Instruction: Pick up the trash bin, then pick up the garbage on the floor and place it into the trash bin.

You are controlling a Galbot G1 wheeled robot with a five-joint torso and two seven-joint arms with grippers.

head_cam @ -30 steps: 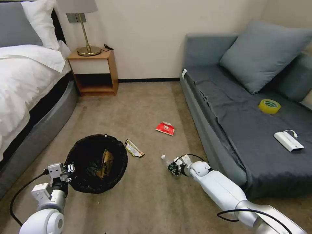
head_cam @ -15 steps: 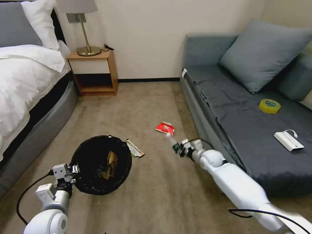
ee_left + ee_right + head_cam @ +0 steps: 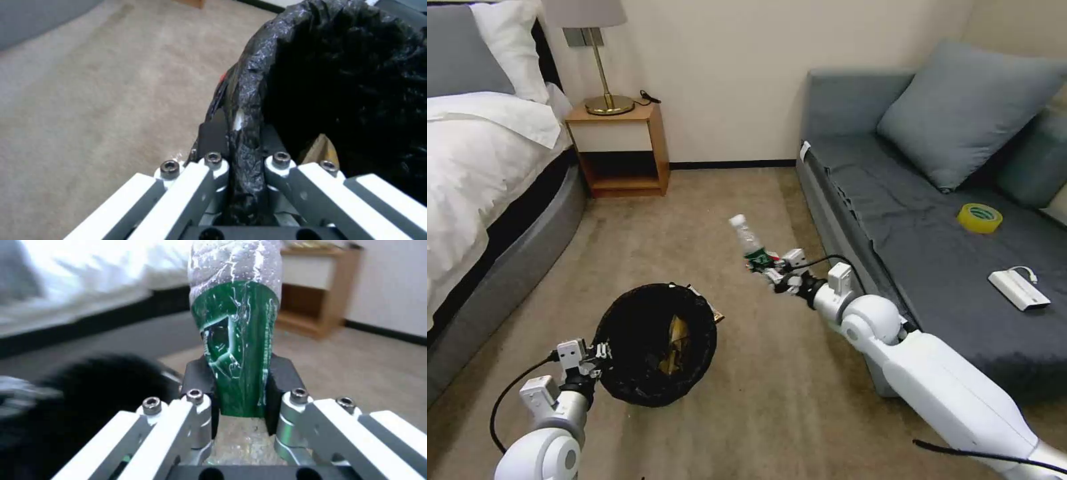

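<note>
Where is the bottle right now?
Head view: the bottle is off the carpet, clamped in the right gripper, beside the sofa's front edge, beyond the trash bin.

Left gripper (image 3: pixel 602 351) low, fingers clamped on trash bin (image 3: pixel 657 343) rim. Right arm stretched forward, right gripper (image 3: pixel 764 265) raised beyond bin's far side, pinching bottle (image 3: pixel 748 240).

lined black bin (image 3: pixel 657 347) tilted, green-labelled bottle (image 3: pixel 748 241) aloft
</note>
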